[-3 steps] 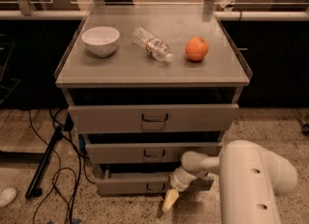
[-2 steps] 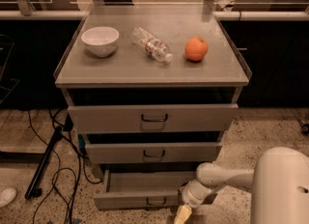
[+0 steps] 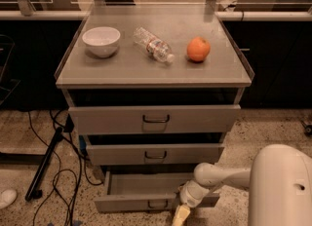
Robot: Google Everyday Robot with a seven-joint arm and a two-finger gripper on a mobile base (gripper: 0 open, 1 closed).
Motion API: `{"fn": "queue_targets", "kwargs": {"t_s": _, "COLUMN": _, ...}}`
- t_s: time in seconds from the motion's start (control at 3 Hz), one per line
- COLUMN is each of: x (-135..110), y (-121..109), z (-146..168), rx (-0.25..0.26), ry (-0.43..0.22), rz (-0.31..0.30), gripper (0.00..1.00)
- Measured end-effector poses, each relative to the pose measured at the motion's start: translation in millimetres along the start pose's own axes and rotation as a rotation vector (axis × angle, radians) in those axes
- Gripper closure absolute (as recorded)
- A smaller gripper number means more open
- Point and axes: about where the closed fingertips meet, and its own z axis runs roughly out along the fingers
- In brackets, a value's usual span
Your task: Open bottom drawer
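Observation:
The bottom drawer of a grey metal cabinet is pulled out, showing its plain grey inside. Its short front panel carries a small dark loop handle. My gripper is at the end of the white arm, low near the floor. It sits just right of the handle, at the lower edge of the drawer's front panel. I cannot tell whether it touches the panel.
The top drawer and middle drawer stand slightly out. On the cabinet top are a white bowl, a lying plastic bottle and an orange. Black cables and a stand leg lie on the floor at left.
The bottom drawer has slid further out toward me. My gripper has moved slightly up and forward with its front panel.

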Motion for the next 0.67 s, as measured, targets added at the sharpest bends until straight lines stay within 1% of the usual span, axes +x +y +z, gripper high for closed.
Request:
{"fn": "queue_targets", "kwargs": {"t_s": 0.33, "x": -19, "y": -18, "z": 0, "rx": 0.036, "ry": -0.006, "rz": -0.013, "gripper": 0.00}}
{"fn": "queue_targets", "kwargs": {"t_s": 0.67, "x": -27, "y": -35, "z": 11, "rx": 0.045, "ry": 0.014, "rz": -0.014, "gripper": 0.00}}
